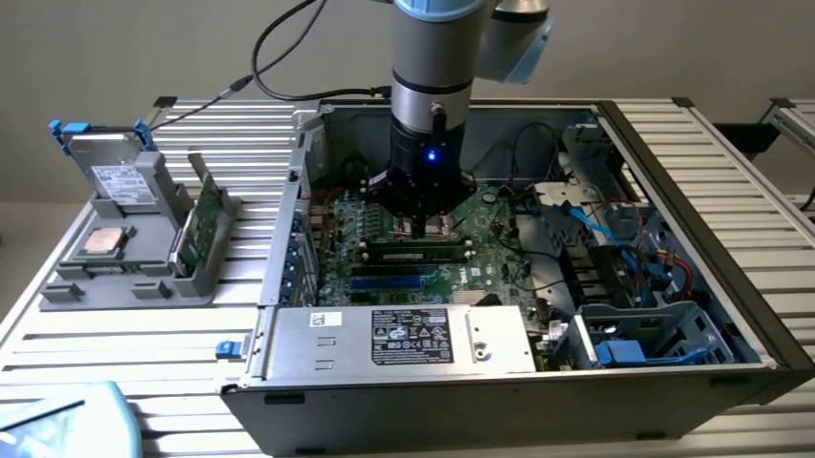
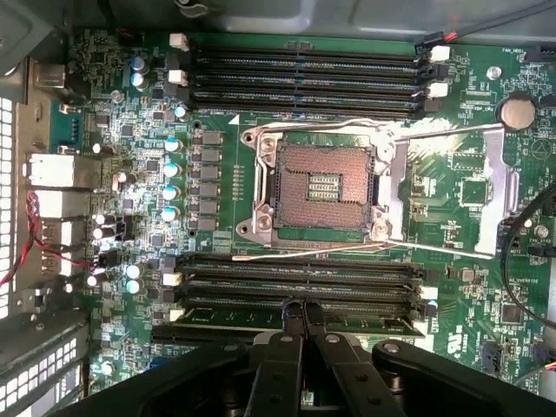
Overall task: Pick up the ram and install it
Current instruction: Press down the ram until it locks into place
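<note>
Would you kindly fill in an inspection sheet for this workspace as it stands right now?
Surface: slatted metal table carrying an open PC case.
Job's things: ram lying in a slot on the motherboard, directly beneath the gripper; empty CPU socket beside it.
Clutter: grey holder at the exterior view's left with a drive, a CPU and a green card.
Grippers: gripper with jaws shut, tips just above the ram's middle.
Cables: black cable running to the arm; blue and red cables inside the case.
Surroundings: plain wall.
</note>
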Tool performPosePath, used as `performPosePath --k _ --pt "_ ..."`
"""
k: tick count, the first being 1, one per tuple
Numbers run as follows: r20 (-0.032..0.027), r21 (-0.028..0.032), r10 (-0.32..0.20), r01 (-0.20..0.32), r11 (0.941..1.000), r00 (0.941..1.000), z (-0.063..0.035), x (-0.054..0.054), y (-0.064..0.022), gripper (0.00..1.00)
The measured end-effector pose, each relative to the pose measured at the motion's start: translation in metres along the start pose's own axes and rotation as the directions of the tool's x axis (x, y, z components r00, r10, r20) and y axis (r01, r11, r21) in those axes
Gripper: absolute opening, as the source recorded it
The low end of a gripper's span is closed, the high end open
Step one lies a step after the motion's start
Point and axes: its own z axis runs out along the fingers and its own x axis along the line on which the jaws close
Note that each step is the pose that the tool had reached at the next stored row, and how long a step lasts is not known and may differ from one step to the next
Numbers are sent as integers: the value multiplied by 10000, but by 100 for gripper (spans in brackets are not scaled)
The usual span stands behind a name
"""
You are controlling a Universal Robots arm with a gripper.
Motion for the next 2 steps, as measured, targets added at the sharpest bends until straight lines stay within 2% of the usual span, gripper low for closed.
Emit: performPosePath --k 2 --pt "0 0 0 0 10000 10000 0 0 0 11"
